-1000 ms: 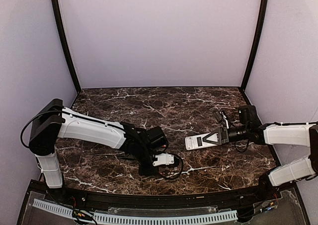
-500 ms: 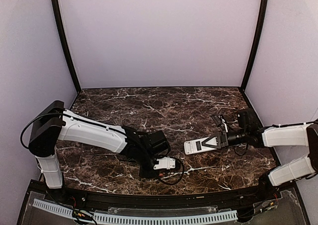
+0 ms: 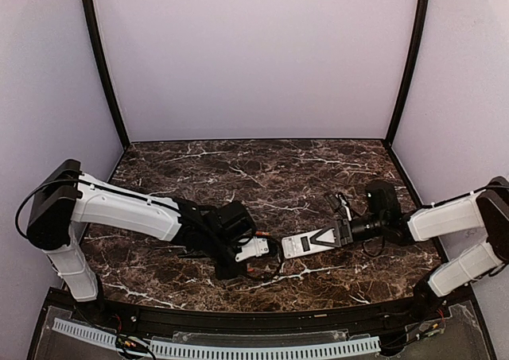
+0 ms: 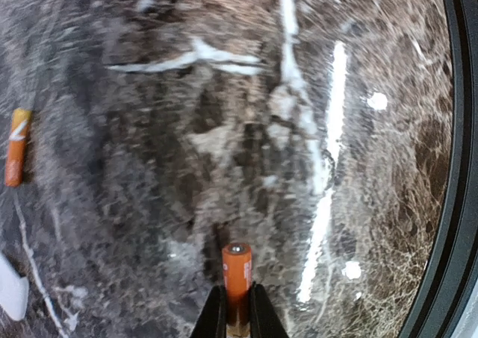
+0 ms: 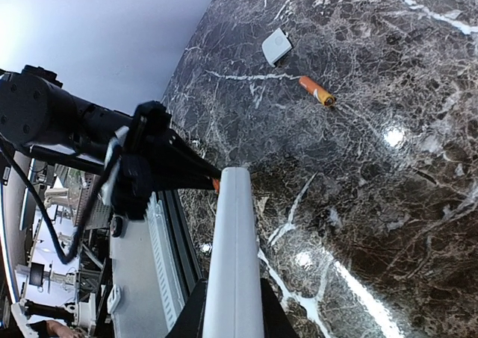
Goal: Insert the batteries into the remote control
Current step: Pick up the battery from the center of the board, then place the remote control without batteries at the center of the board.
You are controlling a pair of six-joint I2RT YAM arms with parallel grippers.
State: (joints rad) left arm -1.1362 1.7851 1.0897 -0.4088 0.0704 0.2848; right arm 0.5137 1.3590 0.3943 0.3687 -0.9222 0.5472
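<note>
My left gripper [image 4: 237, 292] is shut on an orange battery [image 4: 237, 267], which sticks out past the fingertips. A second battery [image 4: 16, 145] lies loose on the marble, also seen as the battery [image 5: 317, 90] in the right wrist view. My right gripper [image 5: 230, 282] is shut on the white remote control [image 5: 233, 241], held off the table. From above, the remote control [image 3: 308, 242] points left at the left gripper [image 3: 269, 247], their ends nearly touching. In the right wrist view the held battery's orange tip [image 5: 216, 183] sits just beside the remote's far end.
A small white flat piece [image 5: 276, 45] lies on the marble table [image 3: 262, 173] beyond the loose battery. The table's dark front rim [image 4: 452, 204] runs close by the left gripper. Purple walls enclose the table at the back and sides.
The right gripper has carried the remote leftwards. The left gripper has shifted slightly left and up with its battery, so the two now meet near the table's front middle.
</note>
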